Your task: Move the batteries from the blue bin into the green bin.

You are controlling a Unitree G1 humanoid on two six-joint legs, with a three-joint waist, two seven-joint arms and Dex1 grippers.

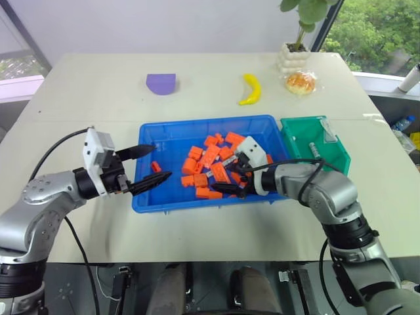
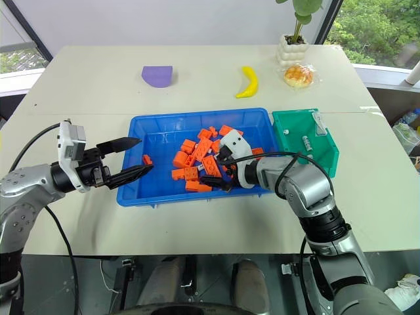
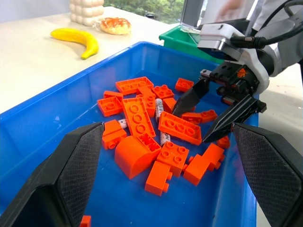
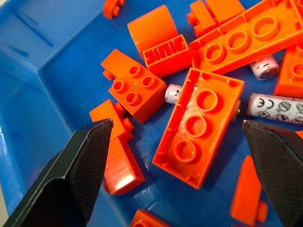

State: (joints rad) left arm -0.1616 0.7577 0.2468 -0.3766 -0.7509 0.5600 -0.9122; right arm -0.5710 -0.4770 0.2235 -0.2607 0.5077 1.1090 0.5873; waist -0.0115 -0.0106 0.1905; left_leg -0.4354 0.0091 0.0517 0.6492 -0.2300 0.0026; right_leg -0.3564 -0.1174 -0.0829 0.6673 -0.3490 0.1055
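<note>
A: Pose of each arm relative to the blue bin (image 1: 157, 134)?

B: Left gripper (image 1: 147, 168) level at its left wall, fingers wide apart, empty. Right gripper (image 1: 231, 182) angled down inside it over the orange blocks (image 1: 211, 156), fingers fully spread, holding nothing.

A: Counts?

B: Three batteries (image 4: 279, 107) visible among the blocks in the blue bin; one more battery (image 1: 315, 150) lies in the green bin (image 1: 298, 131), just right of it. Blocks: too heaped for an exact count.
</note>
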